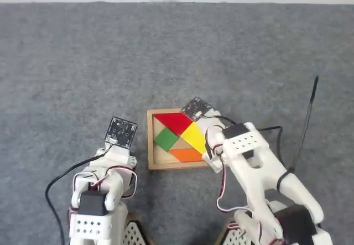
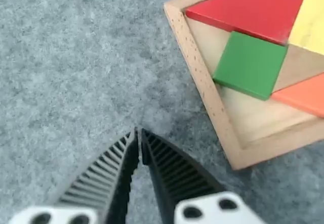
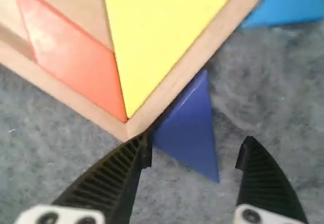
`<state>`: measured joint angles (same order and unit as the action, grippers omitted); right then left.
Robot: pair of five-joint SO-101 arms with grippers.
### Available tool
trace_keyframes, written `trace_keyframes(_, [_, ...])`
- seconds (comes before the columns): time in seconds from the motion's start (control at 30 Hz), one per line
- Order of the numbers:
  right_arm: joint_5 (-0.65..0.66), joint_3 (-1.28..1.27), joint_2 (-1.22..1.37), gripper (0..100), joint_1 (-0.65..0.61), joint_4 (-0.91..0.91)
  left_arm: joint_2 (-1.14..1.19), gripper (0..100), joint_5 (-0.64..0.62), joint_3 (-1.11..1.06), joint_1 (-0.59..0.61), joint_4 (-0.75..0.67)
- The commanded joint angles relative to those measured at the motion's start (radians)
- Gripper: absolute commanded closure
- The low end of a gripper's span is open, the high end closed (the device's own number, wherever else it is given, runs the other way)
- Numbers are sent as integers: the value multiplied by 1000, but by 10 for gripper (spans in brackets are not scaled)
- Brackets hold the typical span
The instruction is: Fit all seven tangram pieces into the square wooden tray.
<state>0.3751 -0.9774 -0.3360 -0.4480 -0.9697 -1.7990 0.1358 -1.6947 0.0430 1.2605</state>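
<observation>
High view, counter (image 1: 83, 62): a grey, felt-like surface carries everything.
High view, square wooden tray (image 1: 150, 140): it lies flat between the two arms.
High view, pieces in the tray: the red triangle (image 1: 174, 122) is at the far side and the green square (image 1: 166, 139) is near the left rim. The yellow triangle (image 1: 193, 137) sits toward the right rim and the orange parallelogram (image 1: 186, 155) runs along the near rim. Bare wood shows between them.
High view, left arm (image 1: 102, 201): it stands just left of the tray, apart from it.
High view, right arm (image 1: 260, 167): it leans over the tray's near right corner and covers the counter there.
Left wrist view, left pincer (image 2: 139, 133): the fingers are together, tips meeting on nothing, above bare counter just outside the tray's left rim (image 2: 202, 82).
Left wrist view, tray close up: one corner of the green square (image 2: 250, 64) nearly meets that rim. The red triangle (image 2: 258, 4) touches the green square's far edge.
Right wrist view, right pincer (image 3: 197, 145): the fingers are apart, one on each side of the dark blue triangle. One fingertip is right at the tray's corner.
Right wrist view, dark blue triangle (image 3: 190, 128): it lies on the counter outside the tray, against the corner rim (image 3: 202, 52). This is the spot the arm covers in the high view.
Right wrist view, light blue piece (image 3: 293, 1): it is outside the tray, just beyond the same rim farther along, and the frame edge cuts off its shape.
Right wrist view, tray corner: the yellow triangle's (image 3: 162, 27) point fills it, and the orange parallelogram (image 3: 71, 52) touches the yellow triangle.
</observation>
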Motion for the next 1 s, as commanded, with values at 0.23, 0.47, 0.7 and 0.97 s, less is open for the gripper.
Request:
trace_keyframes(0.23, [-74, 6, 48, 806, 62, 44, -25, 987, -8, 12, 5, 6])
trace_keyframes(0.47, [-107, 38, 70, 853, 108, 47, -25, 987, -8, 12, 5, 6])
trace_keyframes(0.7, [-112, 60, 41, 853, 116, 13, -25, 987, -8, 12, 5, 6])
trace_keyframes(0.97, [-115, 41, -239, 854, 122, -90, -25, 987, -8, 12, 5, 6])
